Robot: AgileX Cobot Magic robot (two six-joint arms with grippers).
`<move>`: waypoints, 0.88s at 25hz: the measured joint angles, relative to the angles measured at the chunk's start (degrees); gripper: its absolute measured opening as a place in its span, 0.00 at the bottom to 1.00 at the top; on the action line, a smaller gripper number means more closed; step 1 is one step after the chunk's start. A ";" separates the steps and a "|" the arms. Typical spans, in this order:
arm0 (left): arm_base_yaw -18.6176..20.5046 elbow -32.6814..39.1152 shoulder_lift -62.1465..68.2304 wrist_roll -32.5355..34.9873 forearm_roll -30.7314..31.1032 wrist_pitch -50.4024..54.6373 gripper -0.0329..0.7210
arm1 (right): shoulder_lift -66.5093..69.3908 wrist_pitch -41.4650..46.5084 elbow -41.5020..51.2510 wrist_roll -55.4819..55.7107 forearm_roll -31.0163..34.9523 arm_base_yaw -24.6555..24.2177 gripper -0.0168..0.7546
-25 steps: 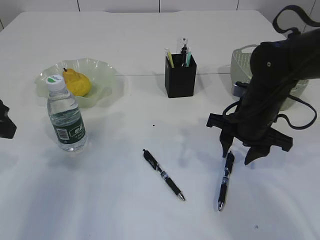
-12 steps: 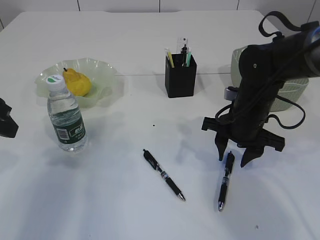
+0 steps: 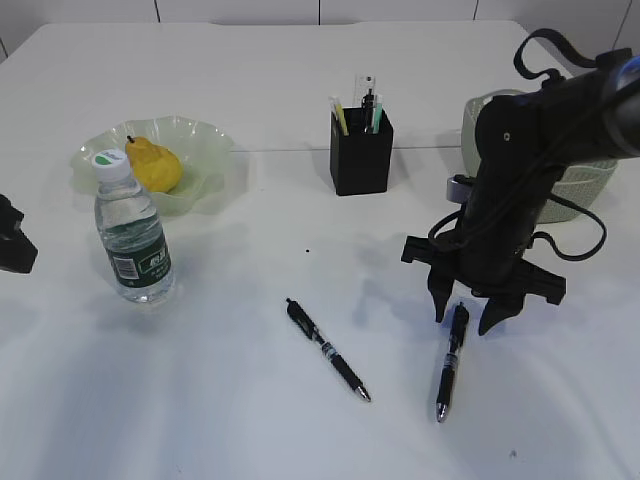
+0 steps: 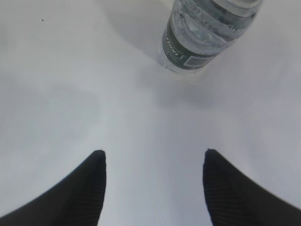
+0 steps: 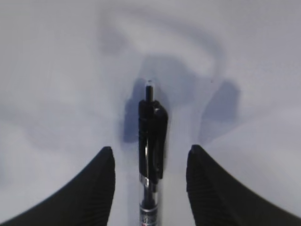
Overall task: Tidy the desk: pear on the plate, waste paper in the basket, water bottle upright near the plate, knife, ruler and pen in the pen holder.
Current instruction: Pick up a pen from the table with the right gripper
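Two black pens lie on the desk (image 3: 240,400), one in the middle (image 3: 327,350), one to the right (image 3: 450,362). My right gripper (image 3: 463,322) points down, open, a finger on each side of the right pen's clip end (image 5: 152,136); in the right wrist view the gripper (image 5: 151,149) leaves a gap on both sides. The pear (image 3: 152,166) sits on the plate (image 3: 215,150). The water bottle (image 3: 133,235) stands upright in front of it. The pen holder (image 3: 361,155) holds the ruler (image 3: 366,83) and other items; I cannot pick out the knife. The waste paper is out of view. My left gripper (image 4: 154,153) is open and empty.
The basket (image 3: 478,130) stands at the back right, mostly hidden behind my right arm. My left gripper (image 3: 10,245) shows at the desk's left edge, a short way from the water bottle (image 4: 202,33).
My right gripper has shifted a little left and lower, so its fingers now straddle the right pen's clip end. The left gripper has not moved.
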 joint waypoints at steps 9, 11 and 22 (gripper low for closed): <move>0.00 0.00 0.00 0.00 0.00 -0.22 0.65 | 1.48 0.00 0.00 0.00 0.39 0.00 0.50; 0.00 0.00 0.00 0.00 0.00 -0.22 0.65 | 1.84 0.00 0.00 0.00 0.51 0.00 0.50; 0.00 0.00 0.00 0.00 0.00 -0.68 0.65 | 2.30 -0.12 0.00 -0.44 1.71 0.00 0.30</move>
